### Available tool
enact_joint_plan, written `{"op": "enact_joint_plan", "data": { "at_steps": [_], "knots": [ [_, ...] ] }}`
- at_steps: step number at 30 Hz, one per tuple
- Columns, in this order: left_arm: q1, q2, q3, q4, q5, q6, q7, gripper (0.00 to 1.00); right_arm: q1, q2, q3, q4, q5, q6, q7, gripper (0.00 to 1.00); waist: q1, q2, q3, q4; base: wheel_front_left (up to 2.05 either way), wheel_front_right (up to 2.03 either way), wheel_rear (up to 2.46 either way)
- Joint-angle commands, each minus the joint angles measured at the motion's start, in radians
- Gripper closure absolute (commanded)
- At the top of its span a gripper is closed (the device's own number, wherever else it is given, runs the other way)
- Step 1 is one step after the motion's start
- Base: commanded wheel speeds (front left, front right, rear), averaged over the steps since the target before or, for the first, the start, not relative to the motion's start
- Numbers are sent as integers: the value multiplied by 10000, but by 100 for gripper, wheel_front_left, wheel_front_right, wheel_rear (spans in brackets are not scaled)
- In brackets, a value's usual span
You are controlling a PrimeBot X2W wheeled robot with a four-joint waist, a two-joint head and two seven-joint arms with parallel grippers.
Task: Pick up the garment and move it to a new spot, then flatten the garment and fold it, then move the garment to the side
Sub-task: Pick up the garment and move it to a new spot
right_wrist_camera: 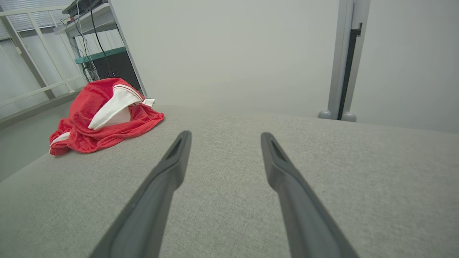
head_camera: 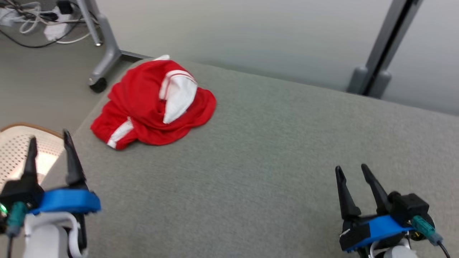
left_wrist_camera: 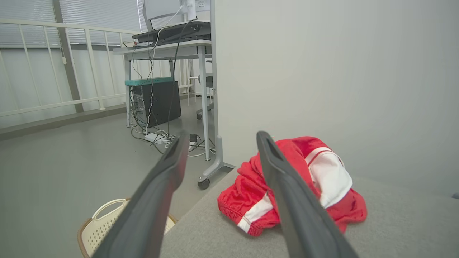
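A crumpled red garment (head_camera: 150, 104) with white panels lies in a heap near the far left corner of the grey padded table (head_camera: 272, 154). From the left wrist the garment (left_wrist_camera: 322, 175) shows just beyond that gripper's right finger. My left gripper (head_camera: 50, 138) hovers open at the table's left edge, short of the heap and holding nothing. At the near right my right gripper (head_camera: 351, 168) stands open over bare cloth, far from the garment (right_wrist_camera: 104, 114). In each wrist view, the left gripper (left_wrist_camera: 220, 138) and the right gripper (right_wrist_camera: 226, 134) show spread fingers with nothing between them.
A cream perforated basket (head_camera: 14, 150) stands on the floor left of the table, under my left gripper. A wheeled desk leg (head_camera: 104, 53) and a tangle of cables (head_camera: 39, 18) are at the back left. A grey post (head_camera: 380, 53) rises behind the table's right side.
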Motion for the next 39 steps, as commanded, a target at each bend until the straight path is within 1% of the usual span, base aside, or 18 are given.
{"op": "enact_joint_plan", "data": {
  "at_steps": [1,8,10,13,15,20,24,31,39],
  "knots": [
    [-530,181,104,30,-102,-52,-28,0,-253,-65,-4,-114,-185,19,-38,0,0,0,273,-221,0,0,0],
    [-2684,916,447,491,-389,-266,92,0,-867,-63,-233,-816,-926,13,-3,0,0,0,1556,-1181,0,0,0],
    [-3293,1254,630,642,-499,-302,156,0,-1034,-57,-265,-1160,-1133,13,103,0,0,0,1956,-1494,0,0,0],
    [-4059,1618,741,872,-597,-374,250,0,-1194,-58,-451,-1710,-1389,13,236,0,0,0,2478,-1905,0,0,0],
    [-4548,1994,878,1175,-675,-490,343,0,-1260,-57,-545,-2095,-1521,13,355,0,0,0,2803,-2170,0,0,0],
    [-5497,2464,786,1939,-747,-720,661,0,-1231,-55,-865,-2928,-1804,13,624,0,0,0,3469,-2550,0,0,0],
    [-6118,2622,529,2733,-736,-870,1069,0,-1211,-54,-970,-3370,-1897,13,783,0,0,0,3928,-2687,0,0,0],
    [-6665,2436,202,4502,-782,-947,1463,0,-1287,-56,-1024,-3764,-1945,13,918,0,0,0,4418,-2725,0,0,0],
    [-6757,2189,-104,6264,-897,-1071,1818,0,-1376,-54,-940,-3753,-1891,13,961,0,0,0,4534,-2791,0,0,0]
  ]
}}
